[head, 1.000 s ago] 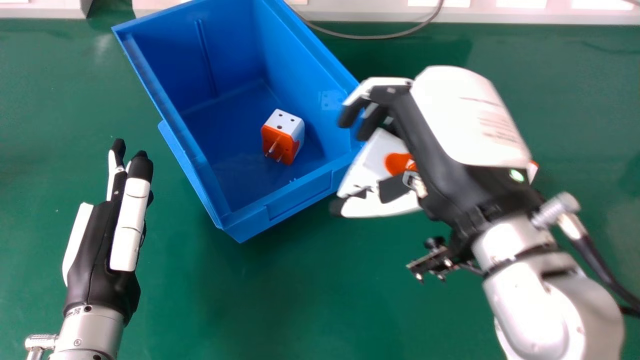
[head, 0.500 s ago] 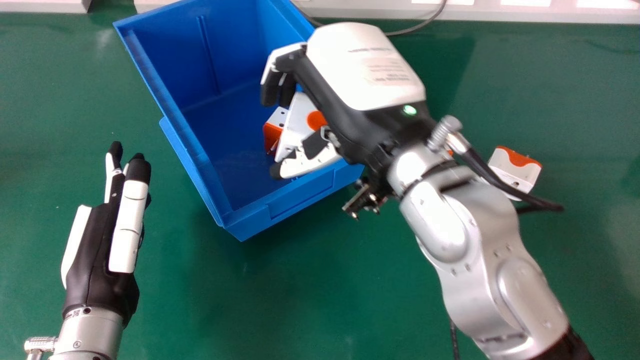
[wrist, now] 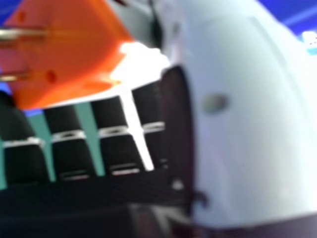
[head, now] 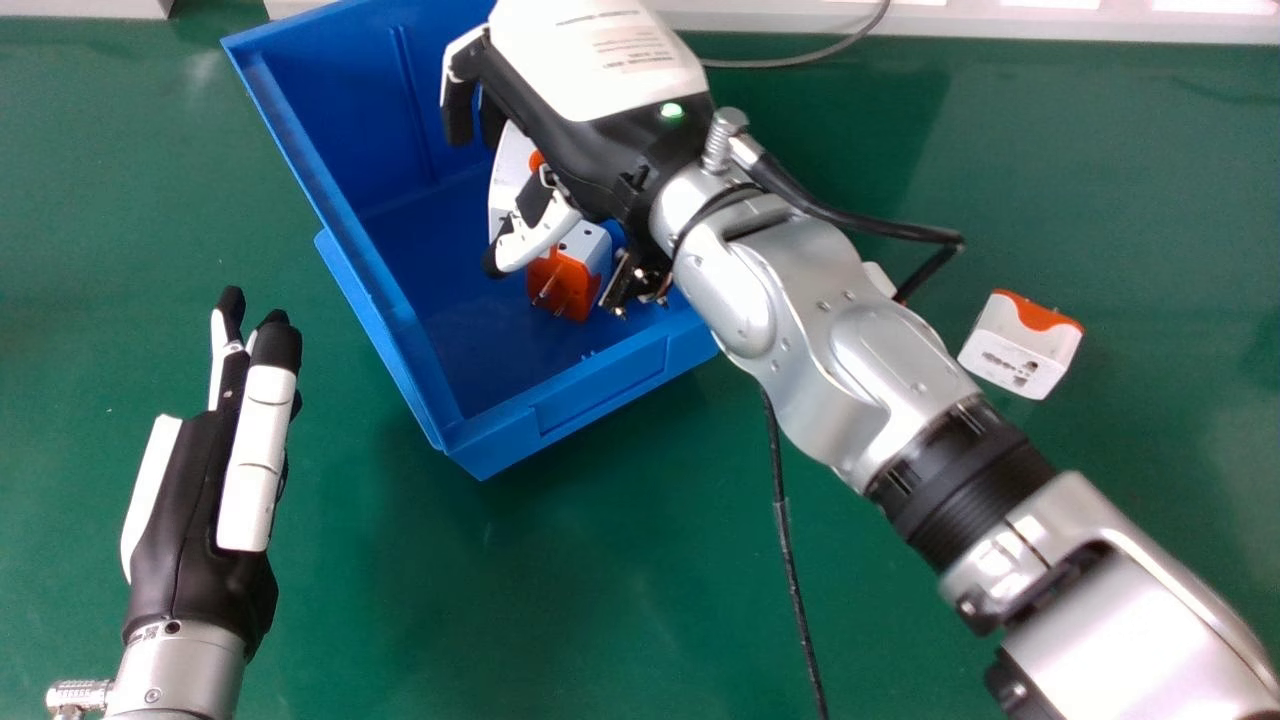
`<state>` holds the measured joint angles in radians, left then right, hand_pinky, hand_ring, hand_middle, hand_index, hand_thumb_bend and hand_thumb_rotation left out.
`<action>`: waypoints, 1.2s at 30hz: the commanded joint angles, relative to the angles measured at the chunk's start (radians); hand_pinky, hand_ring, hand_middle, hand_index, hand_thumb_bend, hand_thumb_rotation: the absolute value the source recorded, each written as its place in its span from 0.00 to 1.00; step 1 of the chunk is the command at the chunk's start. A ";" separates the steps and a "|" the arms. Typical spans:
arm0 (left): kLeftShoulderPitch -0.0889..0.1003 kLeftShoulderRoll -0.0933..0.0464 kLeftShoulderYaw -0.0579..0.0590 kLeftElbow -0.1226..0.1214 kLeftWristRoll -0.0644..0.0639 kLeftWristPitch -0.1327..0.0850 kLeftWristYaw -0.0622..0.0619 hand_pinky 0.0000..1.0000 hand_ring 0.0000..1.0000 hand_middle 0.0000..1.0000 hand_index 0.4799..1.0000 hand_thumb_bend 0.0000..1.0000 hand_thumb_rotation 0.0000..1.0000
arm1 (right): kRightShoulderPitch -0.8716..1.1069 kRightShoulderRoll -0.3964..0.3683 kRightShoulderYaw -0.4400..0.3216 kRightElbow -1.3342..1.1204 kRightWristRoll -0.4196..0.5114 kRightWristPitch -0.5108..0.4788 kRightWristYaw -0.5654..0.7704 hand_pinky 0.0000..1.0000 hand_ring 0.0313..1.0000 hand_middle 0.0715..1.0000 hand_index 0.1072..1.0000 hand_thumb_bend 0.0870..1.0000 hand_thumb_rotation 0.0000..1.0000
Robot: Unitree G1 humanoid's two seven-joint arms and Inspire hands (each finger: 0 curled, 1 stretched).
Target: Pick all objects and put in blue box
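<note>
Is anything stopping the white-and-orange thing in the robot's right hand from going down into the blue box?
Nothing visible does: the right hand holds the white-and-orange thing over the open blue box. A plug adapter sits inside, close by, so they might bump.

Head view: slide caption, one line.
Right hand holding a white-and-orange piece over the blue box, a plug adapter inside, another adapter on the green table.
</note>
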<state>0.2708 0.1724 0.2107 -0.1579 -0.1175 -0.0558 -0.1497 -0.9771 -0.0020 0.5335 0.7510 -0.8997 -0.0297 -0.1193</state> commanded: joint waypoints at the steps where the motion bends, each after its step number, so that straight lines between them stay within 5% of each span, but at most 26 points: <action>1: 0.006 0.000 -0.002 -0.030 0.003 -0.020 0.000 0.99 0.99 1.00 1.00 0.77 1.00 | -0.080 0.022 0.026 0.068 -0.013 -0.036 -0.102 0.31 0.41 0.51 0.46 0.44 0.00; 9: 0.008 -0.003 -0.005 -0.037 0.007 -0.014 0.005 0.98 0.98 1.00 0.99 0.77 1.00 | -0.108 0.043 0.064 0.248 0.009 -0.096 -0.219 0.36 0.44 0.53 0.44 0.44 0.00; 13: 0.007 -0.002 -0.007 -0.038 0.012 -0.012 0.009 0.97 0.98 1.00 0.99 0.78 0.99 | -0.101 0.026 0.076 0.269 0.011 -0.132 -0.206 0.40 0.62 0.68 0.57 0.41 0.00; 14: 0.006 -0.002 -0.007 -0.038 0.013 -0.011 0.010 0.96 0.97 1.00 0.99 0.78 0.99 | -0.101 0.021 0.086 0.271 0.002 -0.129 -0.200 0.62 0.80 0.84 0.78 0.41 0.10; 17: 0.005 -0.001 -0.008 -0.043 0.015 -0.004 0.014 0.95 0.97 1.00 0.98 0.78 0.99 | -0.113 0.016 0.130 0.275 -0.042 -0.081 -0.189 0.85 0.96 0.97 0.95 0.50 0.42; 19: 0.004 0.000 -0.009 -0.044 0.015 -0.001 0.015 0.95 0.97 0.99 0.98 0.78 0.98 | -0.118 0.015 0.151 0.272 -0.060 -0.053 -0.190 0.91 0.99 0.99 0.99 0.52 0.57; 24: 0.004 0.001 -0.012 -0.043 0.015 -0.001 0.019 0.95 0.96 0.99 0.98 0.78 0.98 | -0.108 0.017 0.173 0.264 -0.071 -0.019 -0.219 0.95 1.00 1.00 1.00 0.54 0.66; 36: -0.005 0.003 -0.014 -0.030 0.016 -0.006 0.023 0.94 0.96 0.99 0.97 0.78 0.97 | 0.007 -0.016 0.149 0.082 -0.043 0.025 -0.249 0.97 1.00 1.00 1.00 0.50 0.66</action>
<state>0.2682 0.1712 0.1974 -0.1778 -0.1143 -0.0527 -0.1291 -0.9894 -0.0077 0.6994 0.8897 -0.9505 -0.0109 -0.3476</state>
